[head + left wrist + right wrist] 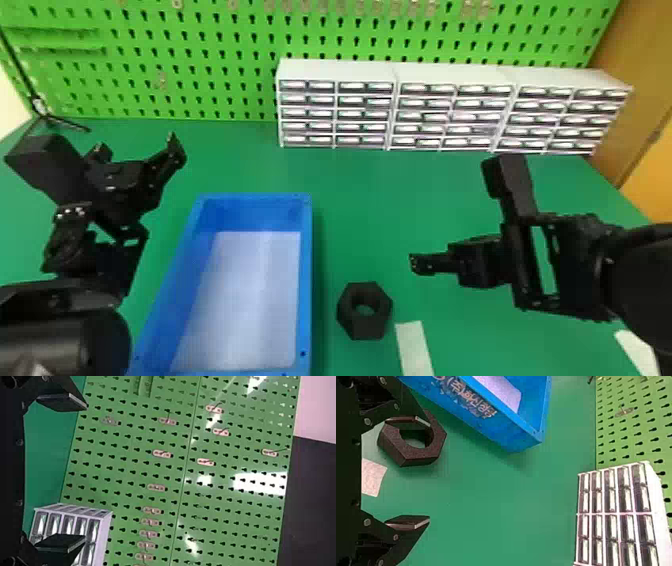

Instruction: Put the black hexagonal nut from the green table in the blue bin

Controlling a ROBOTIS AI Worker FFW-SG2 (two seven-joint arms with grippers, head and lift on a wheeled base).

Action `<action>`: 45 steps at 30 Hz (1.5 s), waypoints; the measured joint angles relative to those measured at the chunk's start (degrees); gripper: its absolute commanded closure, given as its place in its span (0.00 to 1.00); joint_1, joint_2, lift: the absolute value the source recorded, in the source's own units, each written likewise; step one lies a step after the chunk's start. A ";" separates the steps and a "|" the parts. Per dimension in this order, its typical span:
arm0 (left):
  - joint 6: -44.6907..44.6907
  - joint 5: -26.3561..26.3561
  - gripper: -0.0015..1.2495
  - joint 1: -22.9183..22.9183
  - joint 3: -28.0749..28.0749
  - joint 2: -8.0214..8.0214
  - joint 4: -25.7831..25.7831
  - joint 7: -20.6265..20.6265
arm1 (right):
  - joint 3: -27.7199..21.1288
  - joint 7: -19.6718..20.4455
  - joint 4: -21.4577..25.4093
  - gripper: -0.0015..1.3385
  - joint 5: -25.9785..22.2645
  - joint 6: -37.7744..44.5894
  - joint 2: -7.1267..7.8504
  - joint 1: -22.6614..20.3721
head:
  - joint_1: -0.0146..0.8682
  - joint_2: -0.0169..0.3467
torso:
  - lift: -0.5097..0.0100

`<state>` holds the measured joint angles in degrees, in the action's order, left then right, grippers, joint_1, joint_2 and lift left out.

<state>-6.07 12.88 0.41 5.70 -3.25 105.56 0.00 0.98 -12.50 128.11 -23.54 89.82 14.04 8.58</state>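
The black hexagonal nut (354, 325) lies flat on the green table (360, 215), just right of the blue bin (307, 280), apart from it. My right gripper (417, 264) is to the nut's right and farther back. In the right wrist view, that right gripper (430, 472) is open, and one finger overlaps part of the nut (415, 457) without holding it. My left gripper (136, 145) stands beyond the bin's far left corner; in the left wrist view the left gripper (85, 472) is open with nothing between its fingers.
White drawer cabinets (395, 72) stand along the back, before a green pegboard (200, 70). A pale strip (414, 347) lies on the table right of the nut. A thin black stand (65, 122) is at the far left.
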 measured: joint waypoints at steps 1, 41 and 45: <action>-0.02 -0.02 0.10 0.01 -0.03 0.00 0.00 0.00 | 0.12 0.00 -0.19 0.32 -0.03 0.00 0.04 0.16 | 0.80 0.07 | 0.79; -1.13 -0.58 0.10 0.75 -0.84 0.00 -0.01 0.00 | 7.57 0.02 -12.83 0.32 1.92 0.00 -0.12 5.93 | 0.80 0.07 | 0.79; -1.14 -0.61 0.10 0.82 -0.87 0.00 -0.01 0.00 | 9.13 0.00 -14.56 0.32 1.92 0.00 -0.01 7.11 | 0.80 0.07 | 0.79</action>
<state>-7.20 12.27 1.23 4.83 -3.25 105.56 0.00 10.11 -12.50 113.55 -21.62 89.82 14.02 15.68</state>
